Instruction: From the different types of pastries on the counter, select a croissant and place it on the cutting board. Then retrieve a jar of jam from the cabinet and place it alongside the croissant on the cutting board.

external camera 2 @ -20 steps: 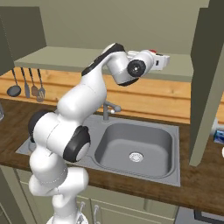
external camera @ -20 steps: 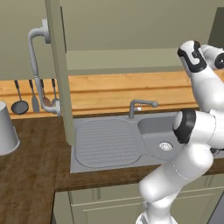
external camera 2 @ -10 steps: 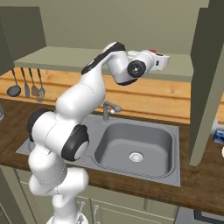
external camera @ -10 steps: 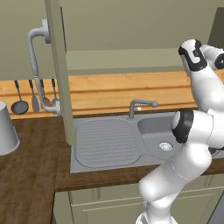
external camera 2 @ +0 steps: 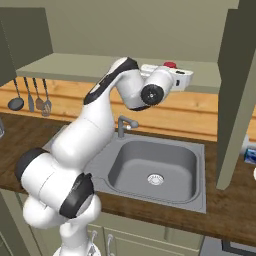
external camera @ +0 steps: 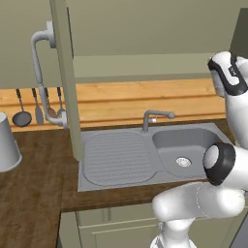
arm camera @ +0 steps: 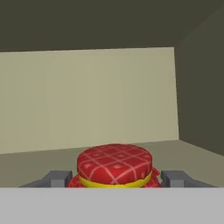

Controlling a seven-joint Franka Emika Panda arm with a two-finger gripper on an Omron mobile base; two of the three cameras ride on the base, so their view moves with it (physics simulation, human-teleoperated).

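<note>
The jar of jam (arm camera: 114, 168), with a red checked lid, is being drawn out of the cabinet, and my gripper (arm camera: 116, 178) is shut on it with a fingertip (arm camera: 57, 177) pressed to each side. From the right base view its red lid (external camera 2: 170, 64) peeks over my hand, and my gripper (external camera 2: 187, 75) reaches into the open olive-grey cabinet (external camera 2: 75, 65). The cabinet's door (external camera 2: 235, 95) swings out at the right. The other door (external camera: 65, 82) carries a curved grey handle (external camera: 38, 63). The croissant and cutting board are out of view.
Below the cabinet the dark wood counter (external camera 2: 230, 210) holds a grey sink (external camera 2: 155, 165) with a faucet (external camera 2: 122, 125). Utensils (external camera 2: 30, 95) hang on the back wall. A grey container (external camera: 5, 143) stands at the far left. A blue-white item (external camera 2: 250, 150) sits behind the right door.
My wrist has dropped a little and the arm has shifted slightly. The jar's red lid has moved a bit left and down along with the hand.
</note>
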